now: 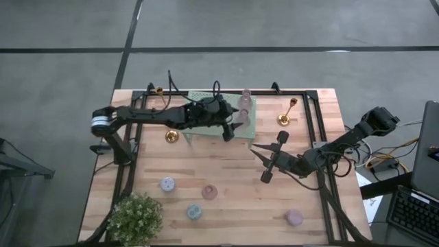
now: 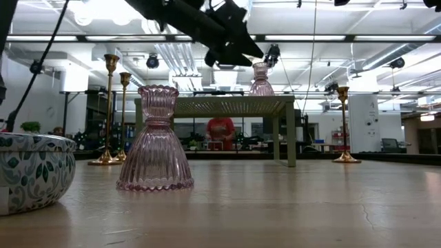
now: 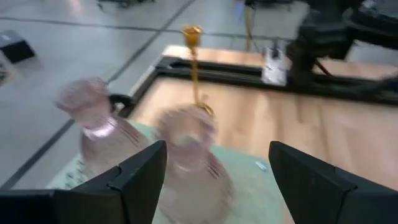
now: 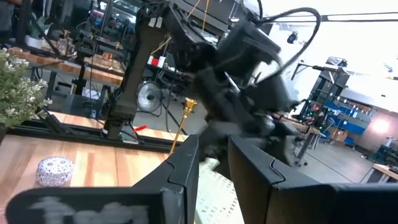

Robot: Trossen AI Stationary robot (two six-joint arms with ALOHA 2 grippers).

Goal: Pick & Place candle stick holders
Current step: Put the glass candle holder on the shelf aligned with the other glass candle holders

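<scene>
Pink glass holders [image 1: 244, 104], two ribbed bell-shaped pieces, stand upright on the mint-green perforated rack [image 1: 251, 127] at the table's back edge. Left gripper [image 3: 214, 180] hangs right over them, fingers spread wide, nothing between them, the nearer holder straight ahead with its long axis vertical. It's blurred there, so touching or not, I can't say. Left arm is clearly the closer one. Right gripper [image 1: 267, 159] waits mid-table, well apart from the rack, fingers nearly together and empty. Slim shiny gold candlesticks [image 1: 285, 113] flank the rack; squat pastel cups [image 1: 209, 192] sit near the front beside the potted plant [image 1: 134, 217].
</scene>
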